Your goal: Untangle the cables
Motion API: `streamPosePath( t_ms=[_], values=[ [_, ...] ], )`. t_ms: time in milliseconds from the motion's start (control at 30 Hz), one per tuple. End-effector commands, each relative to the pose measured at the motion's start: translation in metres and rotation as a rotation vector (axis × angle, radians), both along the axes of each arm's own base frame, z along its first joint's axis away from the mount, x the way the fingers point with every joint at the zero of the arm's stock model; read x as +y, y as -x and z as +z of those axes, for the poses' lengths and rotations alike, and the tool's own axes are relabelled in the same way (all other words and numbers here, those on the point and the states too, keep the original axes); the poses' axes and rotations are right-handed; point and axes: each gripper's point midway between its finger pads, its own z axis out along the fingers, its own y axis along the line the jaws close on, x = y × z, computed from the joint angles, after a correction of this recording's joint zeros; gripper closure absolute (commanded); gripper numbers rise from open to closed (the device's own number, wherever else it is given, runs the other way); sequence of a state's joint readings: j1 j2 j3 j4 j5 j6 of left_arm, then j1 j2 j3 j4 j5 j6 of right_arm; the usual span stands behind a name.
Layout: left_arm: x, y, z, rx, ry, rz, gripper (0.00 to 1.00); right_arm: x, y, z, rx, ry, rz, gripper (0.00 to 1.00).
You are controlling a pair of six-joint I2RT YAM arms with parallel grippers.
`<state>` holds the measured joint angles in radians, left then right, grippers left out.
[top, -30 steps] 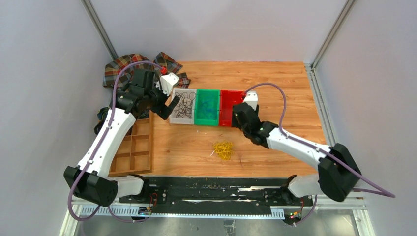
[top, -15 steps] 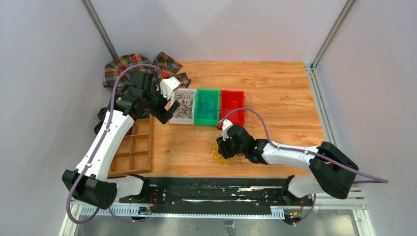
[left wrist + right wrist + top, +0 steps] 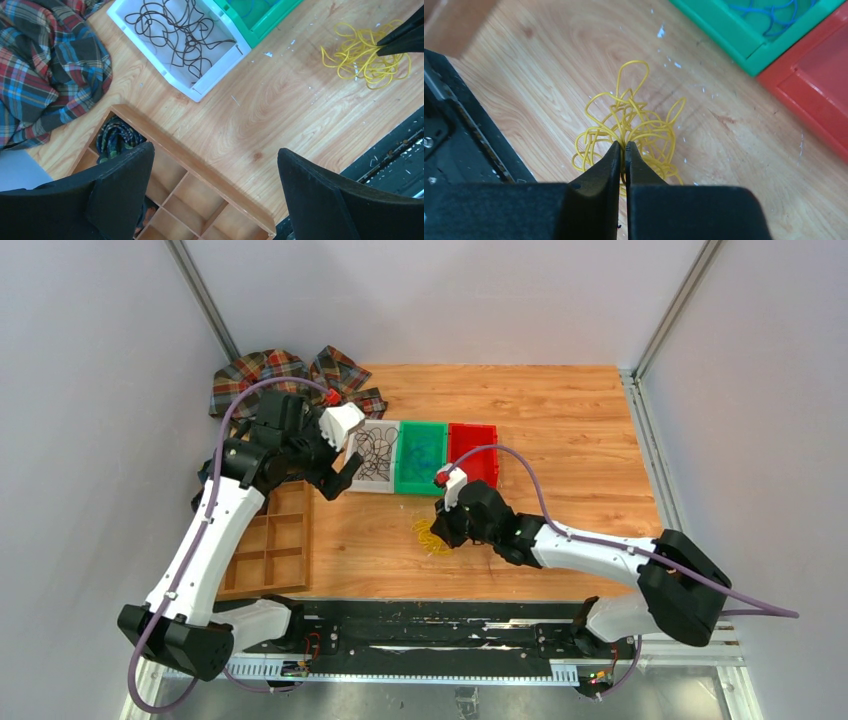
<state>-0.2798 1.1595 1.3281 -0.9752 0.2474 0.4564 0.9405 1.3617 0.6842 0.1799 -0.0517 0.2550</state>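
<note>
Pinching the knot of thin yellow wiry cables near its middle, the right gripper has its jaws almost together, with a strand or two caught between the tips; a grip at the core probably lets the loops hang free once raised further. The knot hangs just above bare wood close to the near edge of the bench, about midway along, just beyond the black metal rail. The left gripper holds nothing, its jaws wide apart, over the far-left part of the bench; from there it looks ready to take a second hold. Black cables sit in the white plastic tray; blue-green strands lie in the green plastic tray; the red plastic tray beside it shows nothing inside. Open wood lies toward the right edge and far side; the rail and trays crowd the knot, so pulling upward seems safest.
</note>
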Motion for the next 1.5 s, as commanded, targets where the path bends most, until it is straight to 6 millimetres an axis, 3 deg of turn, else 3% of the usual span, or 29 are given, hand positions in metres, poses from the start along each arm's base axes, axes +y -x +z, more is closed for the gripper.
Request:
streamPosePath(
  t_ms=[0,567,833,1100,1200,1467],
  values=[
    [-0.008,0.008,-0.007,0.032,0.03,-0.049,0.02,0.015,-0.005,0.042,-0.047,-0.129,-0.033,0.99],
    [-0.046,0.011,-0.031,0.189,0.16,-0.197,0.0,0.055,-0.007,0.087,-0.02,-0.338,0.012,0.99],
    [-0.067,0.013,-0.035,0.238,0.29,-0.209,0.02,0.06,-0.003,0.102,0.012,-0.4,0.015,0.99],
    [-0.093,0.039,-0.04,0.263,0.278,-0.313,0.02,0.061,0.006,0.117,0.049,-0.506,0.017,0.99],
    [-0.101,0.047,-0.038,0.271,0.292,-0.356,0.07,0.063,0.01,0.124,0.048,-0.539,0.04,0.99],
    [-0.1,0.055,-0.028,0.21,0.297,-0.415,0.44,0.061,0.016,0.12,0.063,-0.528,0.062,0.99]
  ],
)
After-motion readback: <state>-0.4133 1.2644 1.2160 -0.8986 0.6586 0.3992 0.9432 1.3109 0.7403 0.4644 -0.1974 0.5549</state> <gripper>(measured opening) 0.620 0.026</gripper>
